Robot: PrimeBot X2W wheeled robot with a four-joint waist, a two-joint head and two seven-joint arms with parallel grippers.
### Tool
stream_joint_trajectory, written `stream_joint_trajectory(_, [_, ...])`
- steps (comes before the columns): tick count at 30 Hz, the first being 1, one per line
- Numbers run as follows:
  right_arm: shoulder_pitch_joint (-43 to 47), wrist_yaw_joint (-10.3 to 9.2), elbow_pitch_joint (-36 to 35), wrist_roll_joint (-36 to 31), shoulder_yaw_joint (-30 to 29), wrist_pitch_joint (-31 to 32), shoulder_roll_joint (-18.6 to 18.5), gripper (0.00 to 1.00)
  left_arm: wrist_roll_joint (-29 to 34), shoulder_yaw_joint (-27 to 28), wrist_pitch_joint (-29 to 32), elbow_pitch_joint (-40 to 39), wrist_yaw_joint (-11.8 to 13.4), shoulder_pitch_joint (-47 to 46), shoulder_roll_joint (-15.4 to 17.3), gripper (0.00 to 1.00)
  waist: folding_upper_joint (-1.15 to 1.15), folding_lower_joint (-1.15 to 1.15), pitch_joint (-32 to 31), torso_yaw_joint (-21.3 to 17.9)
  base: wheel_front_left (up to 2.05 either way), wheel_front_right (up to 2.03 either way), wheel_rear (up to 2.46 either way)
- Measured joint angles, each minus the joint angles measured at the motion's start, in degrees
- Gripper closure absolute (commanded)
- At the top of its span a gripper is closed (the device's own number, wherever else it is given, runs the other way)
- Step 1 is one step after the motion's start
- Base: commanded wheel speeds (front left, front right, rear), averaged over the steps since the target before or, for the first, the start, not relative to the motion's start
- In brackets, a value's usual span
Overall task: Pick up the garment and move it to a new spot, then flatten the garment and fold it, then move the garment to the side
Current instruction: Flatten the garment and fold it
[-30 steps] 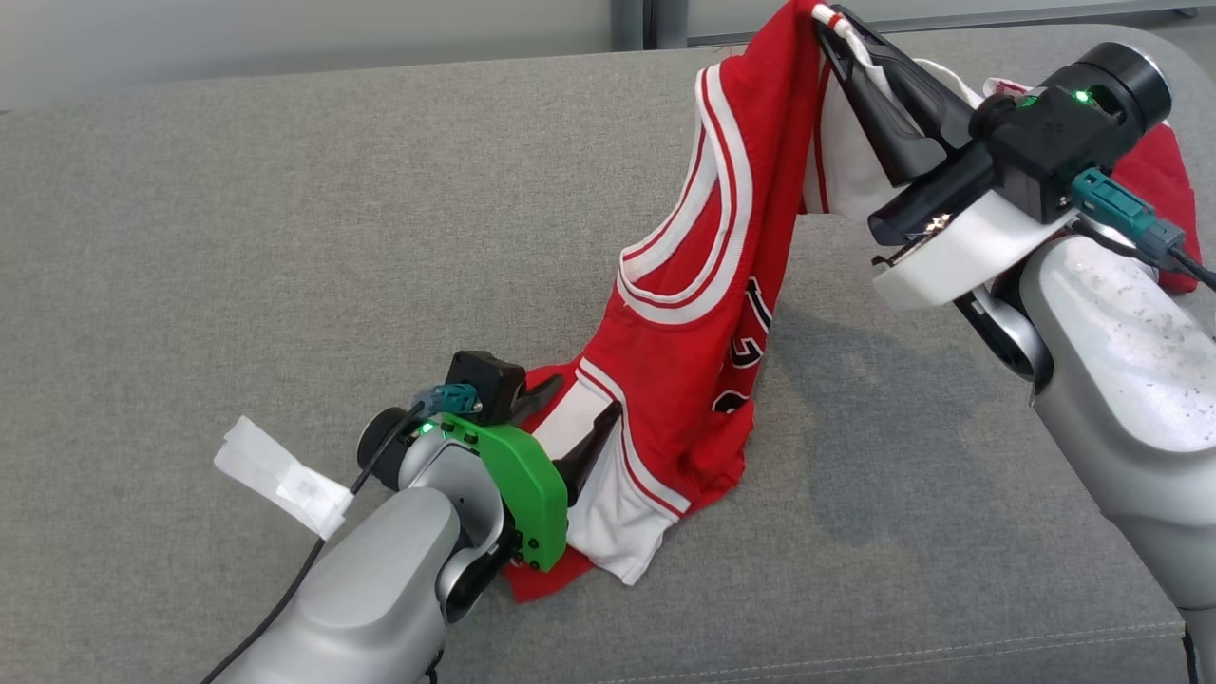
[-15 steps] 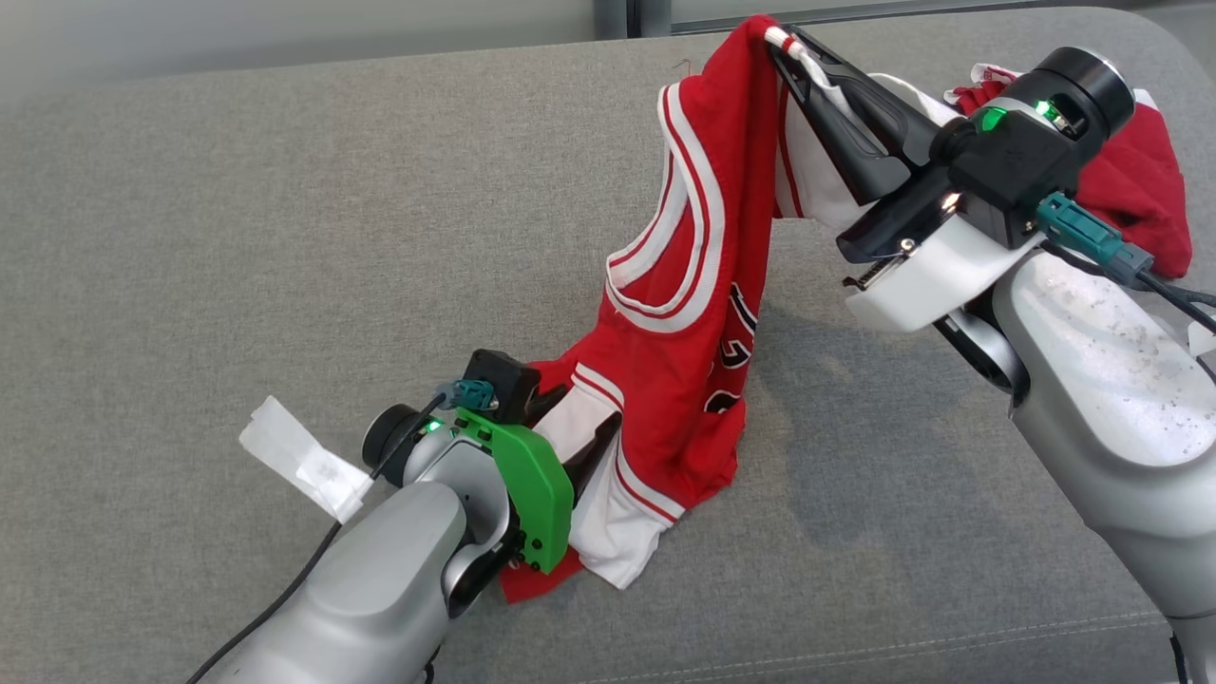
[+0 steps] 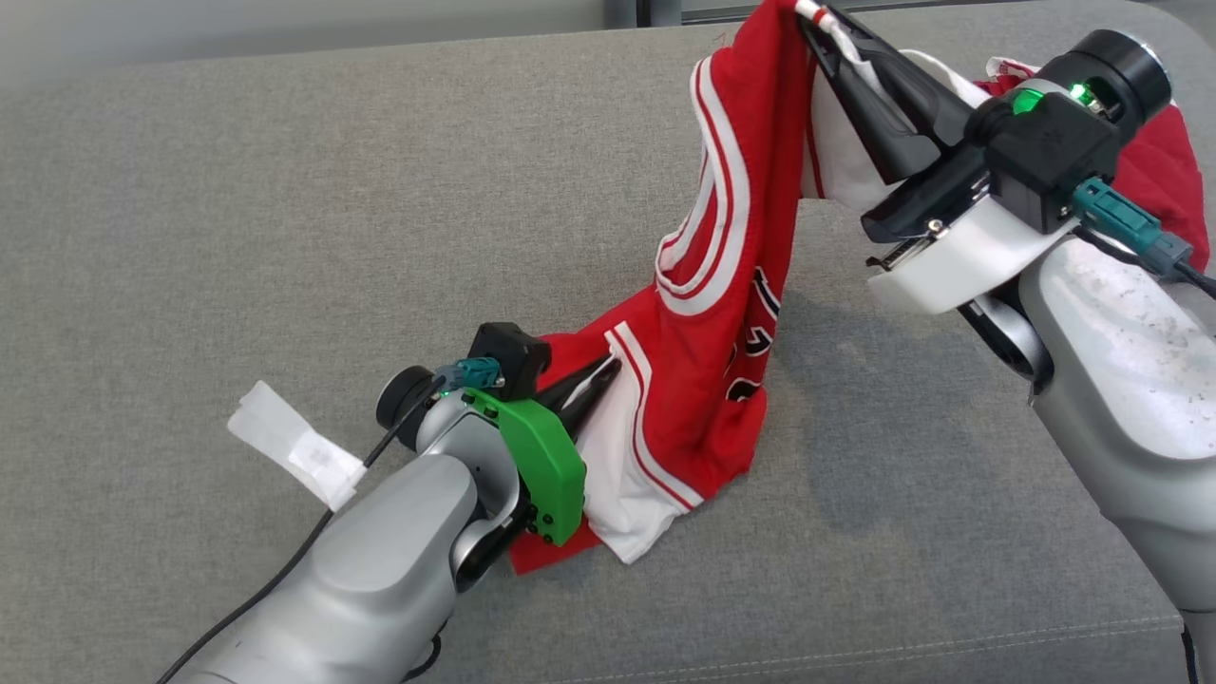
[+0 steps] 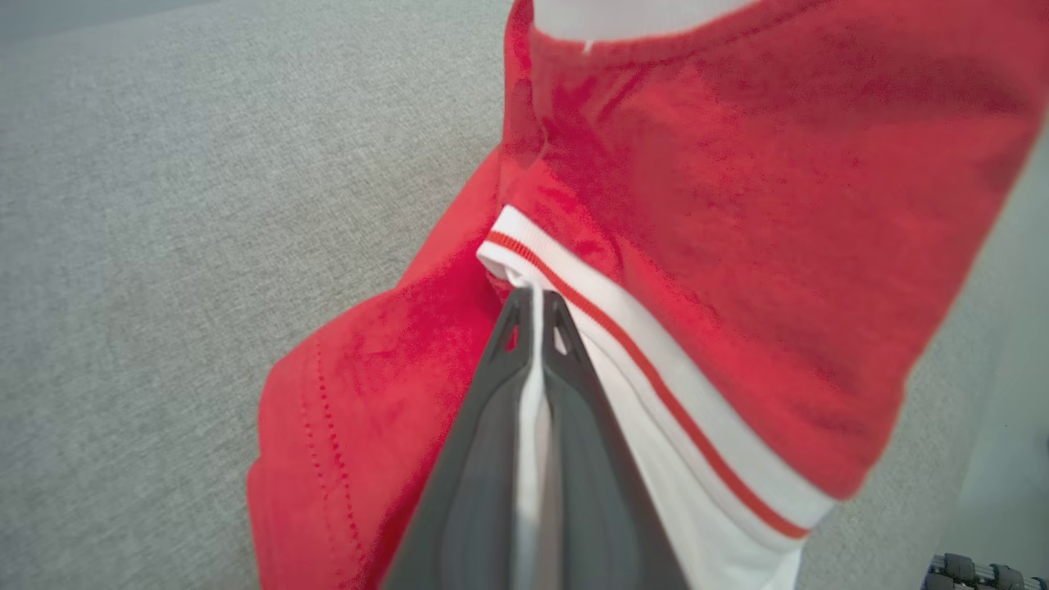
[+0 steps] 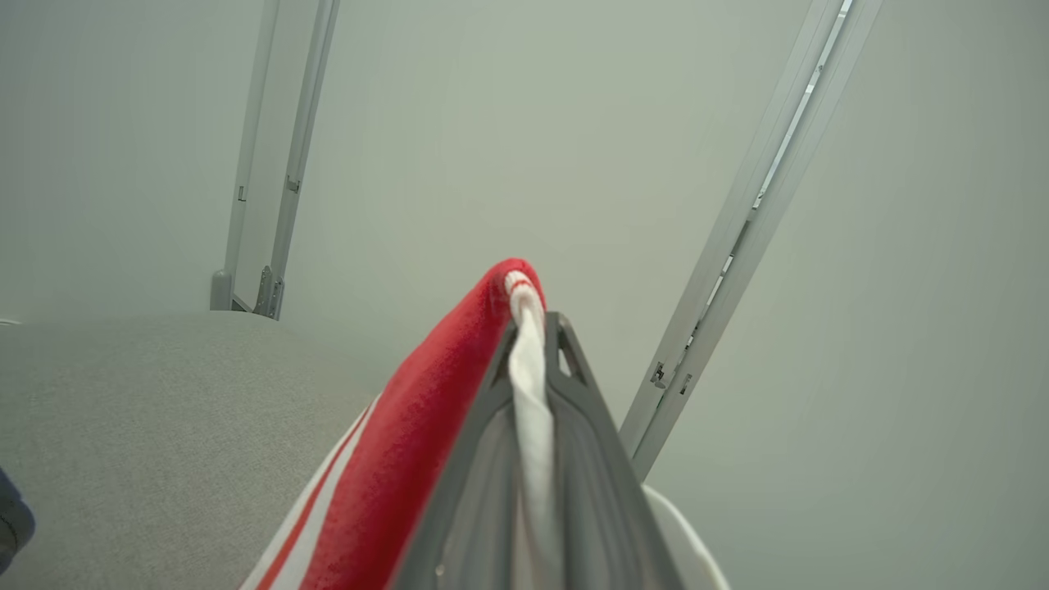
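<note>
Fingers of the left gripper [image 3: 606, 372], spread earlier, were closed onto the garment [image 3: 703, 380]; its top edge was pinched by the right gripper [image 3: 813, 13].

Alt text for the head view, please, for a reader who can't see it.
A red jersey with white trim hangs between two grippers over a grey fabric surface. The right gripper holds one edge high; the left gripper is shut on a white-banded edge low down.

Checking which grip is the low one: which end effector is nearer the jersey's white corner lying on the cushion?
Left. The left end effector pinches the jersey right beside that white corner; the right end effector holds the top edge, raised far above it.
</note>
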Motion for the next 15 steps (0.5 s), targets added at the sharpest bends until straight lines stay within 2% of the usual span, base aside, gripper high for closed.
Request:
stream_joint_trajectory(7, [1.28,-1.55,0.45,0.19,-3.89,0.0,-1.26,1.0,-1.2,4.99,-8.32,-2.66,-0.01,-0.76,1.78,1.0,0.0,0.0,-0.27,1.56,0.0,0.0,0.0])
stream_joint_trajectory(11, [1.73,-2.57,0.6,0.53,-6.65,0.0,-2.52,1.0,-1.41,8.16,-8.8,-4.53,-0.01,-0.76,2.93,1.0,0.0,0.0,-0.73,2.54,0.0,0.0,0.0])
stream_joint_trajectory(15, [1.79,-3.35,0.77,0.69,-9.4,0.0,-4.42,1.0,-1.46,9.76,-8.8,-7.97,-0.01,-0.75,2.64,1.0,0.0,0.0,-1.46,3.37,0.0,0.0,0.0])
